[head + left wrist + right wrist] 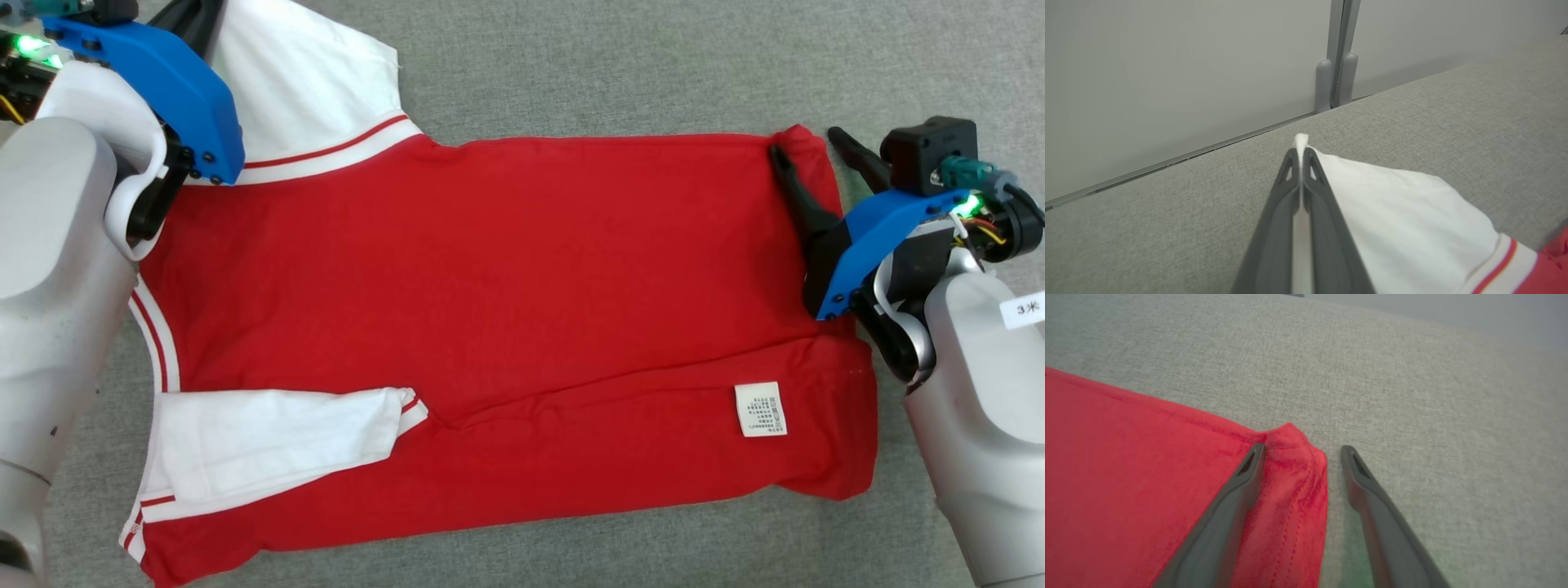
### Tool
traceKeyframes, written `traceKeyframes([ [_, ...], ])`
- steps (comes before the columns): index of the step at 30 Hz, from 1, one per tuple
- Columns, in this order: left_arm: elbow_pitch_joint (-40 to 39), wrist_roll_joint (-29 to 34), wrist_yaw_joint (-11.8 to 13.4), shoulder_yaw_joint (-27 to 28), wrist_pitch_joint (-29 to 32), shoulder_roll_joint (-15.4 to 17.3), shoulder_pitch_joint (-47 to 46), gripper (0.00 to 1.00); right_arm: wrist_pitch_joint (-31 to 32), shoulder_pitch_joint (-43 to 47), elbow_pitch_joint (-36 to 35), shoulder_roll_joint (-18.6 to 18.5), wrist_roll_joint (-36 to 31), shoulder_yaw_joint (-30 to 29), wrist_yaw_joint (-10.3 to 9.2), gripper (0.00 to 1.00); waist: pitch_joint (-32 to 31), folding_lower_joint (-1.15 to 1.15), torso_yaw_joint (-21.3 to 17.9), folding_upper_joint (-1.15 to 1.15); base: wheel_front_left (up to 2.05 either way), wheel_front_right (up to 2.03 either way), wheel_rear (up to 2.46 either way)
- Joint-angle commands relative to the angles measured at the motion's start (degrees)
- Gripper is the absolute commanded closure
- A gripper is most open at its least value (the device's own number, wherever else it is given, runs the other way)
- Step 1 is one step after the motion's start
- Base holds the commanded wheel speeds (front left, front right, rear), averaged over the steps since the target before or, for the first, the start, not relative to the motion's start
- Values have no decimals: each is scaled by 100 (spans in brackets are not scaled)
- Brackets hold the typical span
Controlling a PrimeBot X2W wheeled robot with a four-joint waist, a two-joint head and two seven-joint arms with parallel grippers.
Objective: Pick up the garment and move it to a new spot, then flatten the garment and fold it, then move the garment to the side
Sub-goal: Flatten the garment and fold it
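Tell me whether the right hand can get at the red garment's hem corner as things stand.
Probably yes. The right hand is open and straddles the hem corner: one finger lies on the garment, the other on the grey surface beside it, and nothing blocks it.

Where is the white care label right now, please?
In the head view, the care label lies on the red garment near its lower right corner, below the right gripper.

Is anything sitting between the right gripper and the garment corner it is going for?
Nothing visible. The open right gripper straddles the corner of the garment: one finger over the cloth, the other over the bare grey surface.
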Motion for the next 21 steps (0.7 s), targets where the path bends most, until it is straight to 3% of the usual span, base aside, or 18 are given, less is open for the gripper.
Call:
traceKeyframes([
  [1,2,-45,-2,-32,-96,13,-106,100,125,-38,130,-41,25,79,1,100,-16,0,27,0,0,0,0],
  [12,-248,-355,-2,-214,-658,20,258,100,-436,-29,251,-47,-2,-130,0,100,-430,0,201,0,0,0,0],
  [18,-808,-523,1,-253,-1033,177,901,100,-843,349,319,50,-76,-202,0,100,-872,0,344,0,0,0,0],
  [21,-1209,-605,135,-234,-1165,305,1355,100,-1021,595,342,74,-113,-306,0,100,-1087,0,429,0,0,0,0],
])
